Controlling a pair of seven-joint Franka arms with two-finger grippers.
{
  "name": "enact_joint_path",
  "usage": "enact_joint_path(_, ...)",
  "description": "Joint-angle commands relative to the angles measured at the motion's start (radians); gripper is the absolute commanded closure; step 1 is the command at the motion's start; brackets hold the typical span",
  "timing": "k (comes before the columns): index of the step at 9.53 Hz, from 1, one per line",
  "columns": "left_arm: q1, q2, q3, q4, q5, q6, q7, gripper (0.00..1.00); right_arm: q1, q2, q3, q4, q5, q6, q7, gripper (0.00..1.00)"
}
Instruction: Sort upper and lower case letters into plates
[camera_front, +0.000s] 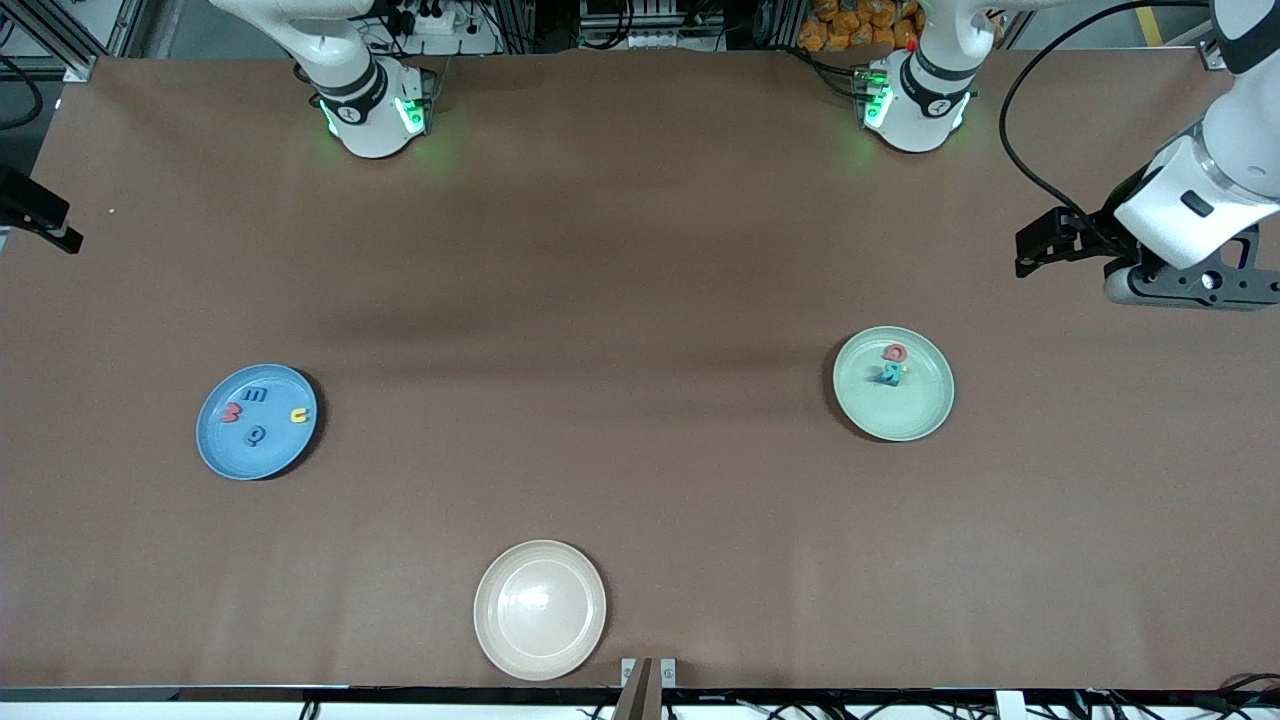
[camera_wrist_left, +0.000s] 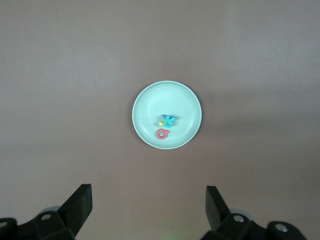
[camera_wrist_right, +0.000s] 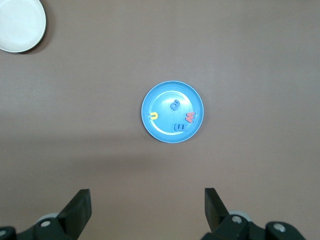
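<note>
The sky blue plate (camera_front: 270, 460) lies toward the right arm's end of the table. It holds several letters: a red one (camera_front: 231, 411), a yellow one (camera_front: 298, 416) and two blue ones (camera_front: 254, 435). The pale mint plate (camera_front: 905, 420) lies toward the left arm's end. In it are a red-pink letter (camera_front: 894, 352) and a small blue, teal and yellow cluster (camera_front: 889, 375). My left gripper (camera_wrist_left: 149, 189) hangs open and empty high over the table, looking down on the mint plate (camera_wrist_left: 147, 100). My right gripper (camera_wrist_right: 147, 192) is open and empty too, high over the blue plate (camera_wrist_right: 165, 95).
A cream-beige plate (camera_front: 540, 610) with nothing in it sits close to the front camera's edge of the table, between the two sorted plates; it also shows in the right wrist view (camera_wrist_right: 20, 22). A brown cloth covers the table.
</note>
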Motion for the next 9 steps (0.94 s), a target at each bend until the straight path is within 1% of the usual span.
enact_joint_path(1,-0.014,-0.023,0.019,-0.020,-0.011,-0.008,0.001,0.00,0.007,0.024,-0.001,0.044,-0.016,-0.027,0.018,0.00)
enact_joint_path(2,-0.014,-0.023,0.021,-0.018,-0.009,-0.008,0.003,0.00,0.003,0.026,-0.001,0.044,-0.015,-0.027,0.016,0.00)
enact_joint_path(6,-0.006,-0.041,0.021,-0.026,0.066,0.010,0.014,0.00,0.004,0.026,-0.001,0.041,-0.015,-0.027,0.018,0.00)
enact_joint_path(7,-0.010,-0.043,0.021,-0.028,0.066,0.033,0.012,0.00,0.004,0.026,-0.001,0.041,-0.015,-0.027,0.019,0.00)
enact_joint_path(9,-0.007,-0.043,0.021,-0.029,0.066,0.035,0.014,0.00,0.007,0.026,-0.001,0.039,-0.015,-0.027,0.021,0.00)
